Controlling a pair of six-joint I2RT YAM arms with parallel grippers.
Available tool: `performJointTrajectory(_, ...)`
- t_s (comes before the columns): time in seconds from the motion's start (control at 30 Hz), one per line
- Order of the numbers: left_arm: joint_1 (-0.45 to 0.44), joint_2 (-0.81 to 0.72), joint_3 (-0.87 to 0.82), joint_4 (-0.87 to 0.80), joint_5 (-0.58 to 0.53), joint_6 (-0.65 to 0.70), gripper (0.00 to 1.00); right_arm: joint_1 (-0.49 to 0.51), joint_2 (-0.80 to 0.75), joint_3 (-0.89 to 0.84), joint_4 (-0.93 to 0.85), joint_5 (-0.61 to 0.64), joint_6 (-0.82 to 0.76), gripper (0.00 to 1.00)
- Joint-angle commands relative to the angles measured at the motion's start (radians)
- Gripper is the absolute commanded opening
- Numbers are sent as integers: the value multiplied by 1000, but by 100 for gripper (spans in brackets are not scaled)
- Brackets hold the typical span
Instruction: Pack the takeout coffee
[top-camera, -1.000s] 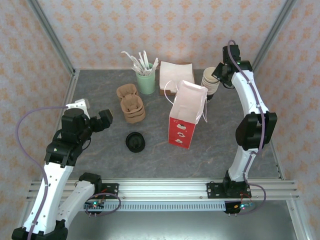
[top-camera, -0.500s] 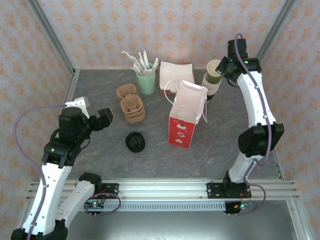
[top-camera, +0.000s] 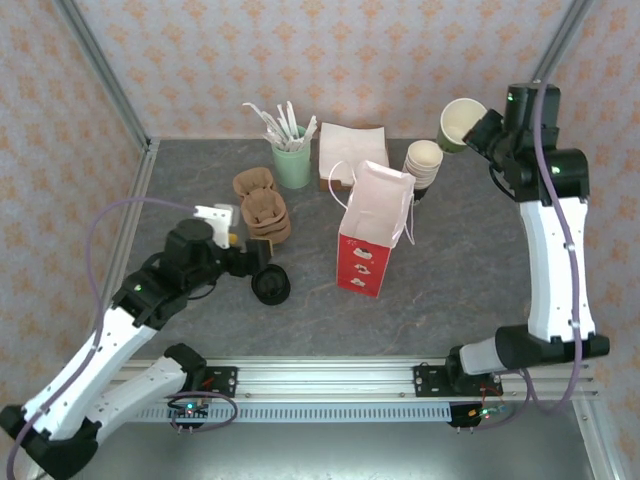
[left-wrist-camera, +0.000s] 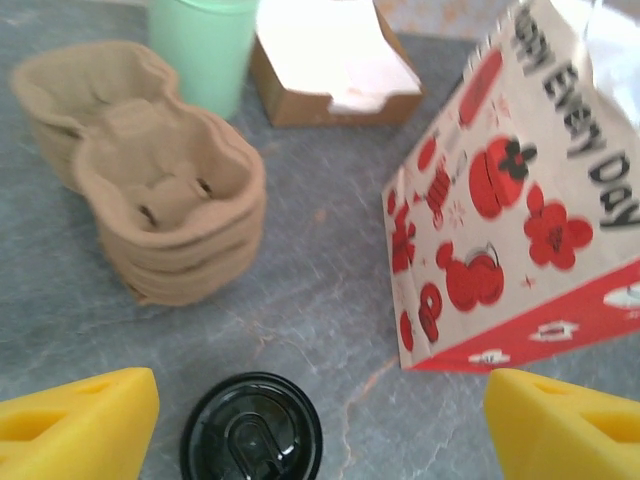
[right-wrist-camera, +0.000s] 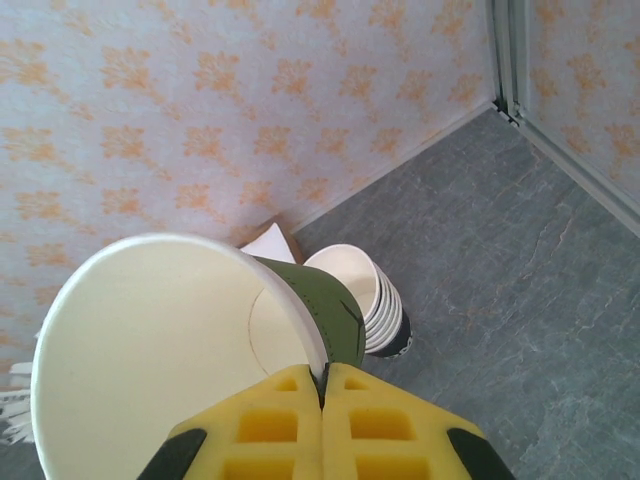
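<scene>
The left gripper (top-camera: 255, 262) is high over the gray table (top-camera: 450, 280). Its two yellow fingers (left-wrist-camera: 80, 420) are spread wide and hold nothing. A round black lid (top-camera: 270, 285) lies flat on the table, just at 5 o'clock from this gripper. In the left wrist view the lid (left-wrist-camera: 252, 440) sits between the two fingers, a little nearer the left one.

At 3 o'clock from the lid stands the tall red-and-white paper bag (top-camera: 368, 240). Its top is open. At 12 o'clock from the lid is a stack of brown cup trays (top-camera: 262, 210).

Farther back, a light green holder (top-camera: 292, 165) holds white sticks. At 3 o'clock from it is a box of white napkins (top-camera: 352, 150). At 1 o'clock from the bag is a stack of cups (top-camera: 422, 165), cream inside.

The green cup (top-camera: 460, 125) is at 1 o'clock from that stack, held up off the table near the back wall. It is tipped, so its cream inside shows. The right gripper (top-camera: 485, 135) holds it. In the right wrist view, its yellow fingers (right-wrist-camera: 270, 425) are pressed together on the wall of the cup (right-wrist-camera: 190, 350).
</scene>
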Motion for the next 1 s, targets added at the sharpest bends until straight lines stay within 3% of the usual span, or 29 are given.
performJointTrajectory(0.0,-97,84,-8,95,-131,20,82,5,-74,23,-81,-19,6,0)
performJointTrajectory(0.1,-190,188,8,137,-241,7,76,5,-152,1,-106,-60,19,0)
performJointTrajectory(0.17,-202,263,25,146,-323,-43,67,5,-199,-12,-124,-88,28,0)
performJointTrajectory(0.33,-242,424,86,193,-361,-78,62,5,-262,-22,-194,-178,36,0)
performJointTrajectory(0.7,-318,685,169,341,-238,-184,61,5,-353,-79,-213,-302,92,0)
performJointTrajectory(0.97,-363,858,258,453,-168,-258,60,5,-372,-30,-249,-375,105,0)
